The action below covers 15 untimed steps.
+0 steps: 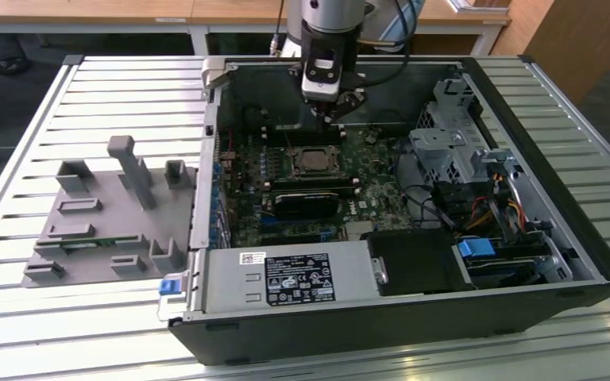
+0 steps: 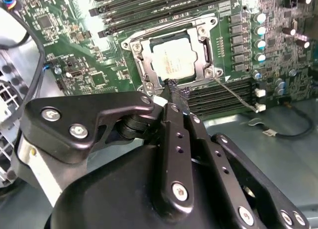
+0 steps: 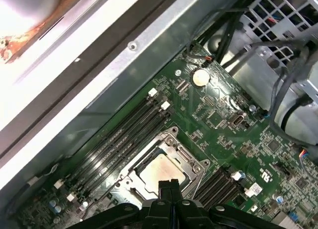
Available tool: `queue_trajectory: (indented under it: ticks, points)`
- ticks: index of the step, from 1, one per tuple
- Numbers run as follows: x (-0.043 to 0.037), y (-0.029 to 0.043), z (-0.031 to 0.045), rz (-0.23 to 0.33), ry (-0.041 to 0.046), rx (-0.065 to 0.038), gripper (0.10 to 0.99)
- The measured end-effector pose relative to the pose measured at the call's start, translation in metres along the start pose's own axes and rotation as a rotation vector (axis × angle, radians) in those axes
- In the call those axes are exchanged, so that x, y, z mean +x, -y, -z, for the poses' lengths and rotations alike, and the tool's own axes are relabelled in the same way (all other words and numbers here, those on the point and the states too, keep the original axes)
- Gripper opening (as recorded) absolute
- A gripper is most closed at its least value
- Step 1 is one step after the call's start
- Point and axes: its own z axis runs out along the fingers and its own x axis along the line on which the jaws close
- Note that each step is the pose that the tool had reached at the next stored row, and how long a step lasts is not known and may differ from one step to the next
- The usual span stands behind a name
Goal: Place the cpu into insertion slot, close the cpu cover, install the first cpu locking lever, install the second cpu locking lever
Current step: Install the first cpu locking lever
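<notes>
The cpu (image 2: pixel 171 60) lies flat in the insertion slot (image 2: pixel 208 28) on the green motherboard, its silver top showing through the window of the cpu cover (image 2: pixel 144 65), which lies down over it. One thin wire locking lever (image 2: pixel 236 92) slants away from a socket corner over the memory slots. Another lever (image 2: pixel 159 33) runs along the socket's edge. My gripper (image 2: pixel 178 96) hangs just above the socket's rim, shut, with nothing between its black fingers. The cpu (image 3: pixel 160 170) also sits just beyond my gripper (image 3: pixel 169 185) in the first wrist view. In the exterior view my gripper (image 1: pixel 339 107) is over the board behind the cpu (image 1: pixel 311 161).
Long black memory slots (image 2: pixel 164 3) flank the socket. A black module (image 1: pixel 307 202) lies in front of it. A power supply (image 1: pixel 289 279), a drive cage with cables (image 1: pixel 459 151) and the case walls (image 1: pixel 212 103) close in. A grey fixture (image 1: pixel 114 210) sits at the exterior view's left.
</notes>
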Motion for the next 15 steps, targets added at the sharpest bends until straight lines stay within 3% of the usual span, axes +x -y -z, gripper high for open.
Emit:
queue_trajectory:
  ticks: [15]
  points:
    - [0.0000,0.0000,-0.0008,0.266,-0.0079,-0.005,0.106]
